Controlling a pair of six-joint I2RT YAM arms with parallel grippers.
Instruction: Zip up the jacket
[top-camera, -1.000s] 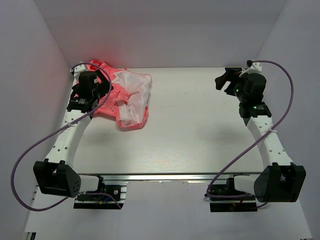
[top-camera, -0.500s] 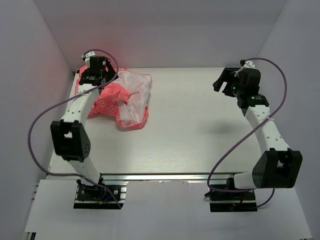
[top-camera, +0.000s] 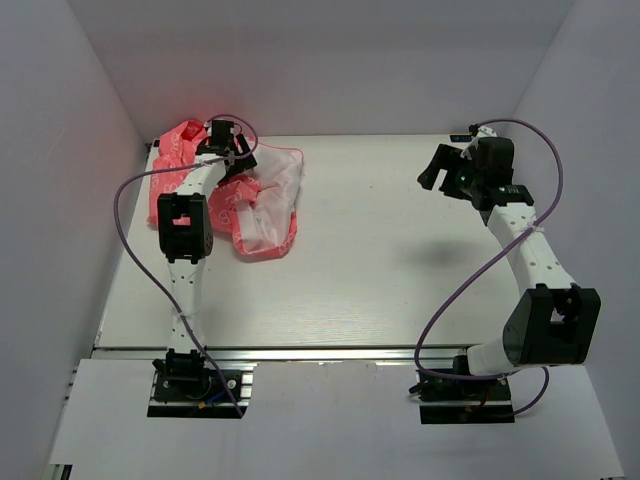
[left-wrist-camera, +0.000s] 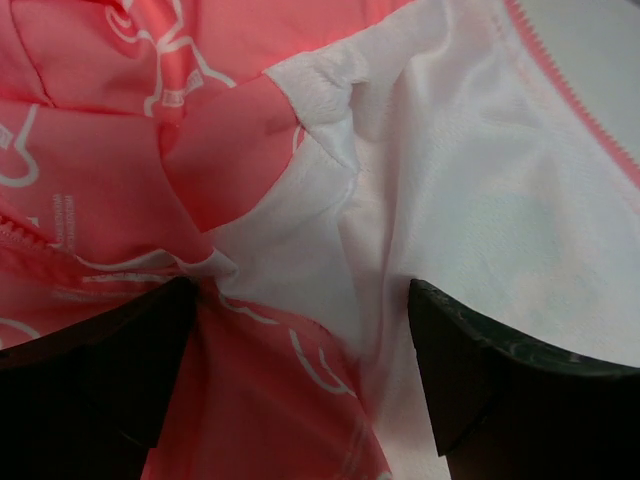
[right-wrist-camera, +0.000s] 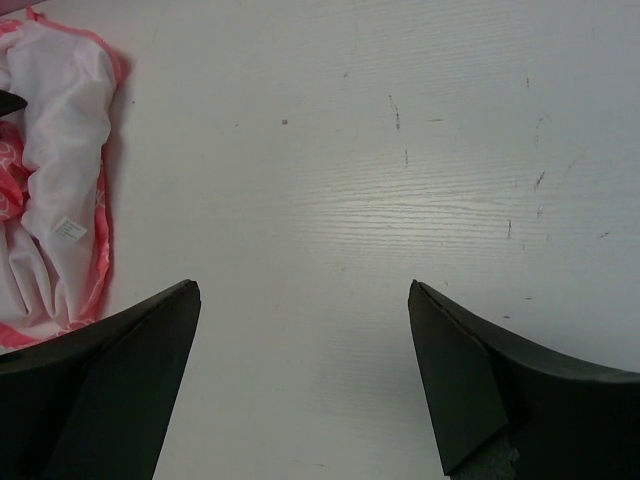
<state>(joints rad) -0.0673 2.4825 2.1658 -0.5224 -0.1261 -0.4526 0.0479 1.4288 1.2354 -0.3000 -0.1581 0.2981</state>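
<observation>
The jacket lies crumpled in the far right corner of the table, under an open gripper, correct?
No, the top external view shows the jacket crumpled in the far left corner of the table, under the open left gripper.

Top external: mounted high at the near side, looking down over the whole table (top-camera: 400, 260). Left wrist: very near, facing down into jacket (left-wrist-camera: 120, 180) folds. Right wrist: farther off, facing bare table, sharing the jacket with both others.

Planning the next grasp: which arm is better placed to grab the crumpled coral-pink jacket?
Left. The left gripper hovers open over the coral-pink hooded jacket; the right gripper hangs open above the white table, well apart from it.
</observation>
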